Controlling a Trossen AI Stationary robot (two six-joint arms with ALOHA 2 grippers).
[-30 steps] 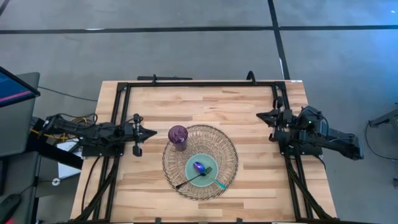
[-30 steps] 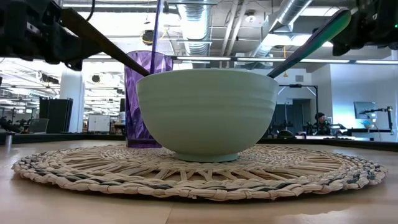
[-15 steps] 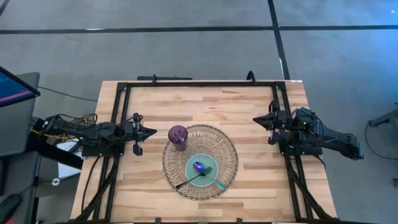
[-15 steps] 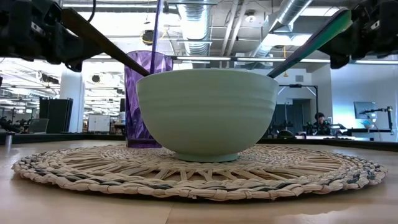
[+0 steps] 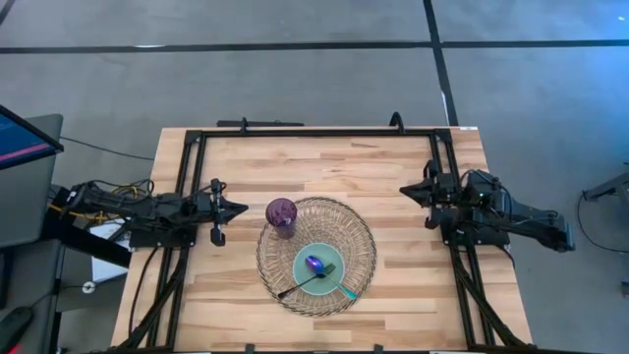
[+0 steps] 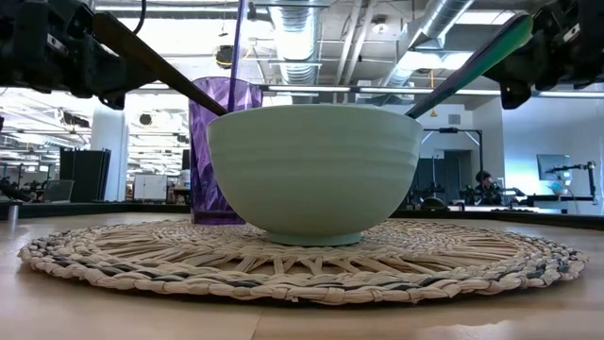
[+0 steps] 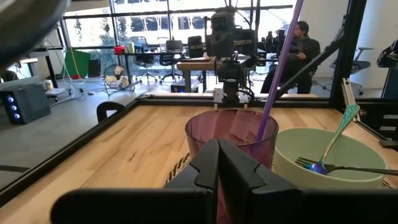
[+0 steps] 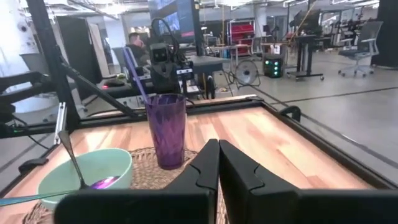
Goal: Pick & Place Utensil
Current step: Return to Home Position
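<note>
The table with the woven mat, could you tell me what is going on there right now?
Nothing is being handled at this moment. The left gripper and the right gripper are both shut and empty, each at its own side of the table, clear of the woven mat. On the mat stands the light green bowl with a purple spoon and a dark fork in it. Beside the bowl stands the violet glass with a violet straw in it. The setting looks finished.

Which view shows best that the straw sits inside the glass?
Left wrist view: the straw rises from inside the glass. Right wrist shows it farther off; low view, only its upper part; high view, hardly at all.
</note>
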